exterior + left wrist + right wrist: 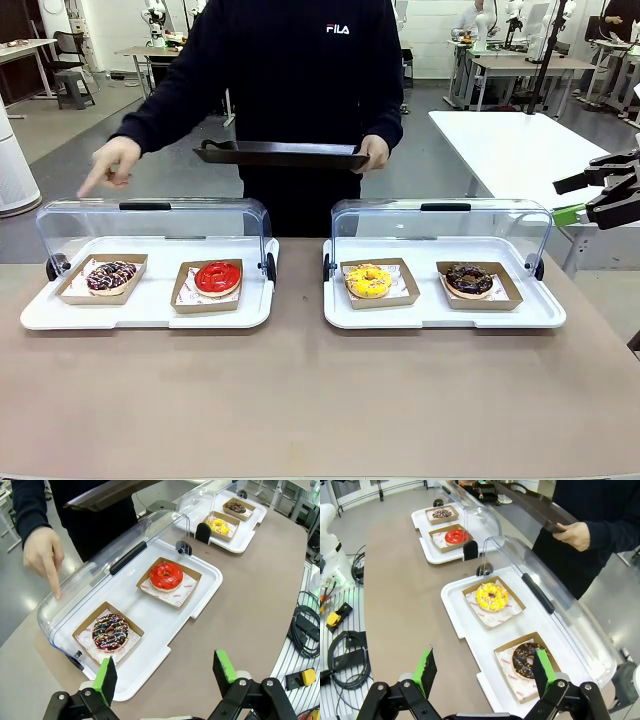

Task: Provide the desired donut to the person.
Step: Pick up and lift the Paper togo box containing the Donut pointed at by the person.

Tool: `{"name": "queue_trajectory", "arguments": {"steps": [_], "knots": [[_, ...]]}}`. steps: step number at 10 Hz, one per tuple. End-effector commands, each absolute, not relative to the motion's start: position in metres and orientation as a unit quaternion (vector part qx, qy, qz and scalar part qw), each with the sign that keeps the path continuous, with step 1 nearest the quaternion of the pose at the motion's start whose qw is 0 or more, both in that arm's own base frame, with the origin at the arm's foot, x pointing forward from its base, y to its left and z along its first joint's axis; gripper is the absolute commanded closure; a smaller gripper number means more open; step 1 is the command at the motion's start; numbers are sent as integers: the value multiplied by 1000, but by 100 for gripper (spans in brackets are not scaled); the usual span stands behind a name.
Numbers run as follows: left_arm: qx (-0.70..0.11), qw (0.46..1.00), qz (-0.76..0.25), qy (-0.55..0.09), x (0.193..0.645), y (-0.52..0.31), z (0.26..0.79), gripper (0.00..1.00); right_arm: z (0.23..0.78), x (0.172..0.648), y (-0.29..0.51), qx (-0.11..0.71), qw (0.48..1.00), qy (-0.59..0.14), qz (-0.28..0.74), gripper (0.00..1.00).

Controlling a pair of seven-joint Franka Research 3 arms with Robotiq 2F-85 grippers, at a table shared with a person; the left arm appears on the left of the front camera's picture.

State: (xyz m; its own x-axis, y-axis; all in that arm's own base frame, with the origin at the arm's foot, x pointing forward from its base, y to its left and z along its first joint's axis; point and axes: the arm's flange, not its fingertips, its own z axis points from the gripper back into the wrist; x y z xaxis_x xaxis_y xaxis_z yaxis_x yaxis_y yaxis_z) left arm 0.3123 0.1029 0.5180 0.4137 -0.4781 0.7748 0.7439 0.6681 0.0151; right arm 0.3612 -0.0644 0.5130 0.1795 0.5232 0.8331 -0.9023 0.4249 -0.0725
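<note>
nothing delivered yet. the sprinkled chocolate donut (110, 276), in its paper tray near the bench's far left corner, is indicated by the person's (290, 80) pointing hand (112, 163). a dark tray (282, 154) is held ready. the left gripper (165, 672) and right gripper (485, 667) are spread wide, empty. pickup and handover remain.

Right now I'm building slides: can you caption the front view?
Person holding a dark tray points down toward the sprinkled chocolate donut at the robot's far left.

Front camera faces across the counter (300, 400) toward the person (290, 80). Both wrist cameras look down from opposite ends, seemingly close, sharing both trays (142, 612) with it.
</note>
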Motion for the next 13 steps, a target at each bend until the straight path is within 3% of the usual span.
{"name": "queue_trajectory", "arguments": {"steps": [1, 13], "knots": [[-170, 822, -372, -396, 313, 104, 517, 0, 512, 365, -64, 232, 725, -427, 488, 0], [-170, 822, -372, -396, 313, 104, 517, 0, 512, 365, -64, 232, 725, -427, 488, 0]]}}
